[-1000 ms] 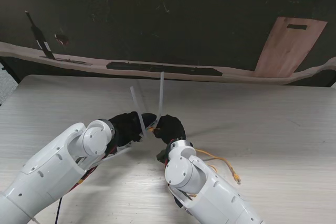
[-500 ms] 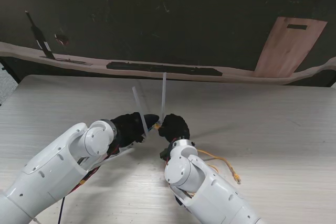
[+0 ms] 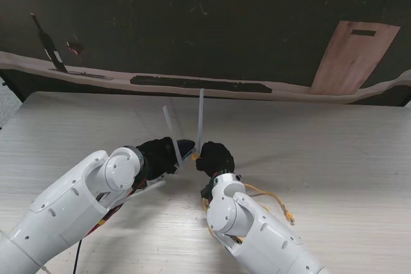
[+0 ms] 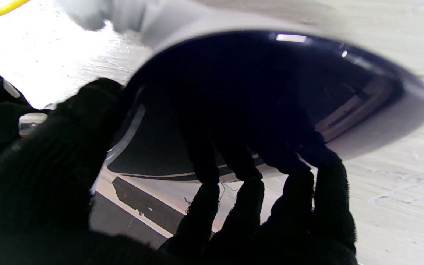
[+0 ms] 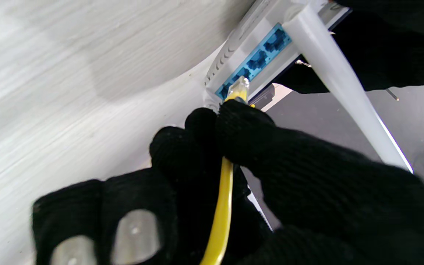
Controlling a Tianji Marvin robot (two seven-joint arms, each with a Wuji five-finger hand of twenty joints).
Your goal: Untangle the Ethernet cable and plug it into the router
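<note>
Holding the router (image 3: 182, 147) off the surface (image 3: 334, 158) near its middle, our left hand (image 3: 157, 155) grips its body, two antennas (image 3: 200, 115) pointing upward. Just right of it, our right hand (image 3: 214, 157) pinches the yellow Ethernet cable (image 5: 221, 209), its plug (image 5: 238, 88) at a blue port (image 5: 258, 59); loose cable trails toward the near edge.

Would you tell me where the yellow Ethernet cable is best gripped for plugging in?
Probably just behind the clear plug, pinched from the cable side as the right robot hand does: the cable stays aligned with the router's blue ports.
</note>
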